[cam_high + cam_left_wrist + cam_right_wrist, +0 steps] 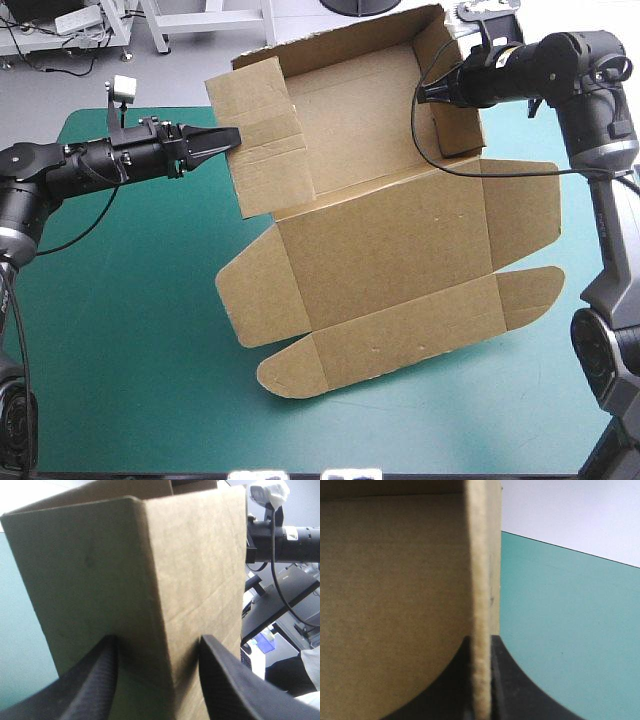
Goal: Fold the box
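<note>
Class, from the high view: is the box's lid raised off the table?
Yes, the lid of the box slopes down above the teal-green cover.

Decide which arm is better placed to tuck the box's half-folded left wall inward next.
Probably left. The left gripper has that folded wall of the box between its part-open fingers; the right gripper pinches the opposite wall, steadying it.

Box (390,250): brown cut board, part formed. Far half is an open tray with side walls raised, reaching over the table's (130,330) far edge. Lid panel and rounded flaps slope down over mid-table.
</note>
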### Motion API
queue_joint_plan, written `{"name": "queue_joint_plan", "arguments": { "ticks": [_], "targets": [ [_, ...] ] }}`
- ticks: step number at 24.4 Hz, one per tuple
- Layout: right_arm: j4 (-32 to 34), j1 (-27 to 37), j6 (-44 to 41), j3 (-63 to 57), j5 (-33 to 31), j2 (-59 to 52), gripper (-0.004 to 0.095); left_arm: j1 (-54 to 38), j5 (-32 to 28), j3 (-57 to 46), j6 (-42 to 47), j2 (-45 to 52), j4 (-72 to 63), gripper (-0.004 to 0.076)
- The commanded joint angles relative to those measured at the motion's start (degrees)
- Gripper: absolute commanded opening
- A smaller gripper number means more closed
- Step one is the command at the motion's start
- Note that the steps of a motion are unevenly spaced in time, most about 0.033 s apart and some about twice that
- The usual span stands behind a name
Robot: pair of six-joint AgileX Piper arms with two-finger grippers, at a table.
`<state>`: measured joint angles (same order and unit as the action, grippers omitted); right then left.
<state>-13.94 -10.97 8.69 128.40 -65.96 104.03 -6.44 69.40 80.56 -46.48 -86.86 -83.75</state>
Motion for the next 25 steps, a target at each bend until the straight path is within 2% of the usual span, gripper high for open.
{"name": "queue_joint_plan", "arguments": {
  "ticks": [1,5,8,13,21,25],
  "targets": [
    [-4.4,-0.4,-0.8,1.4,4.1,-2.9,-0.0017,0.4,2.3,1.5,-3.0,2.7,-3.5,0.0365],
    [-2.5,-3.1,-0.8,1.4,4.1,-2.5,-0.0013,0.4,0.8,1.6,-2.1,2.7,-3.1,0.0344],
    [-2.2,-5.0,-1.6,1.4,3.4,-1.2,-0.0009,0.6,0.4,2.8,-0.8,2.7,0.6,0.0295],
    [-2.7,-6.0,-2.6,1.4,2.4,-0.1,-0.0004,5.8,-7.3,11.9,12.1,2.5,21.7,0.0283],
    [-4.0,-6.0,-2.9,1.4,0.1,-0.1,-0.0004,10.7,-15.2,13.3,23.7,1.1,35.4,0.0275],
    [-7.4,-6.0,-2.9,1.4,0.1,-0.1,-0.0005,12.5,-17.9,13.3,27.3,0.2,39.8,0.0197]
  ]
}}
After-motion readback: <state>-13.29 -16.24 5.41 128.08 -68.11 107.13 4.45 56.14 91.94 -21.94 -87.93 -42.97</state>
